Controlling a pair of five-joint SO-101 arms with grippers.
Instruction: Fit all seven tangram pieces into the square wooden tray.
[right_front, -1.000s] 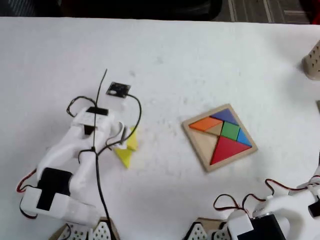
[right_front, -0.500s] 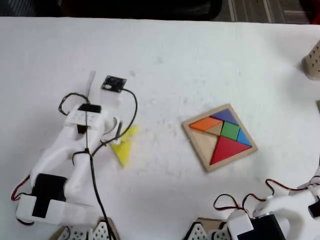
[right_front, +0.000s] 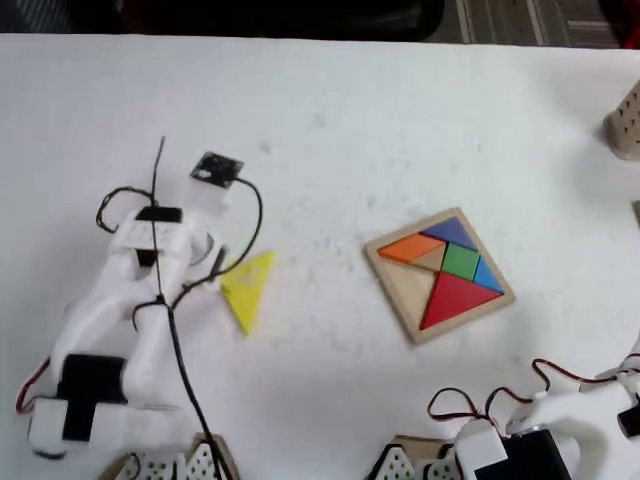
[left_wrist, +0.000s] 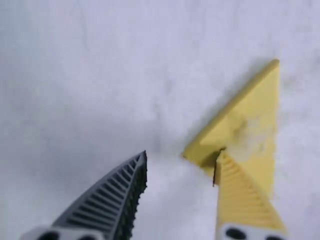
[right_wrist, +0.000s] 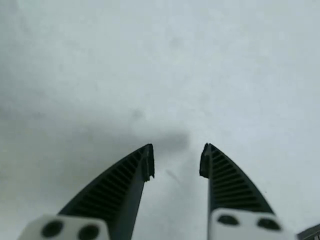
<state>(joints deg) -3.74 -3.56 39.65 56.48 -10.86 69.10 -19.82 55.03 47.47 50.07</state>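
the square tray is pale bare wood, matt, and the pieces in it look smooth and painted. left of the tray, the yellow triangle is matt with a pale worn patch. the table is white, matt, faintly speckled. the left gripper has ribbed plastic fingers.

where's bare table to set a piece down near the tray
Bare table lies between the yellow triangle and the wooden tray, and across the far side beyond both. Crowded around the left claw at the triangle and near the right arm by the near edge.
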